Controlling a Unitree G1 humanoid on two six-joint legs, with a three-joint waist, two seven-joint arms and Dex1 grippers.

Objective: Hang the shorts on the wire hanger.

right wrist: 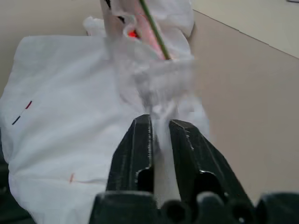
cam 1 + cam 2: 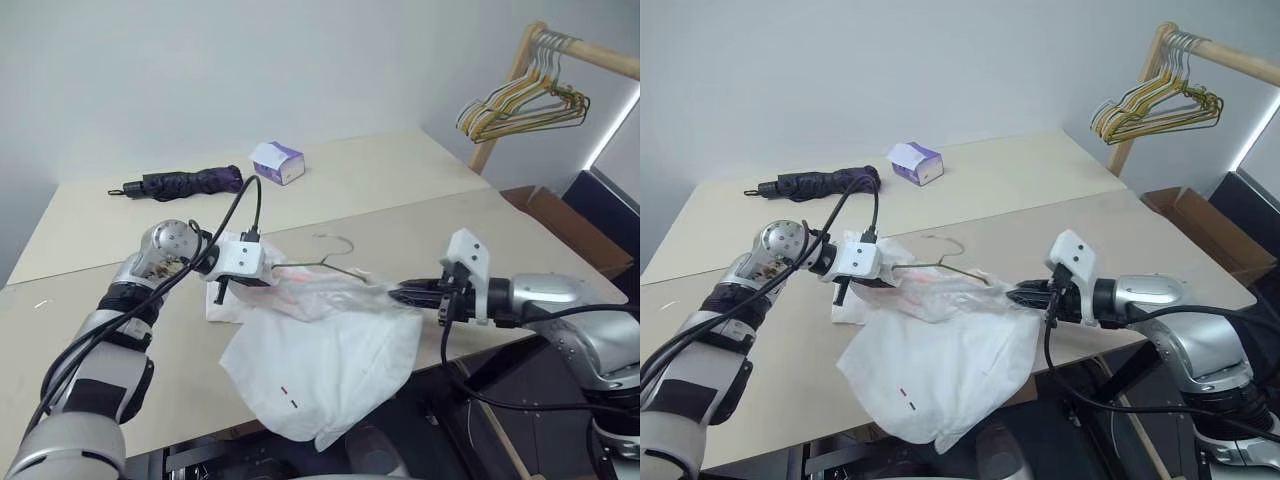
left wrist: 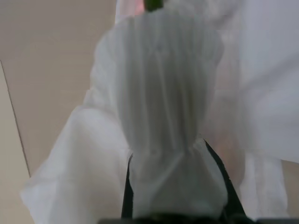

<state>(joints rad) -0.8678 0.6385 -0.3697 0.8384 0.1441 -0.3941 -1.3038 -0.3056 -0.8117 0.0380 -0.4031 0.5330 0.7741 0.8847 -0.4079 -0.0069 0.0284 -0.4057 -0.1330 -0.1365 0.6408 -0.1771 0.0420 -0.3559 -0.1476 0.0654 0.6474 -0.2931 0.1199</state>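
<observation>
Umbrella (image 2: 185, 183), dark purple and folded, lies far back at the left of your worktop (image 2: 420, 180), with a small purple-and-white tissue box (image 2: 277, 161) just to its right. Nearer you, your left claw (image 2: 262, 270) is clenched on a bunched, pleated end of the shorts (image 2: 320, 365); the left wrist view has that cloth fanning out from between the black fingers (image 3: 125, 196). Shorts are white and stretched between your two claws, the waistband part raised, the rest sagging down and spilling over the worktop's near edge. Red and dark dash marks (image 2: 288, 397) sit low on the hanging part. Wire hanger (image 2: 338, 258), thin and olive-grey, is partly inside the cloth: hook curls up clear above the shorts, a wire arm slants into the gathered fabric. Something pinkish-red shows through the cloth there; cannot tell what. Your right claw (image 2: 400, 294) pinches the other end of the waistband, a narrow strip of white cloth caught in the slight gap between its fingers (image 1: 135, 149). Far right, a wooden rack (image 2: 530, 60) carries a bunch of gold and green hangers (image 2: 525, 108); a cardboard box (image 2: 560, 225) stands below it.
</observation>
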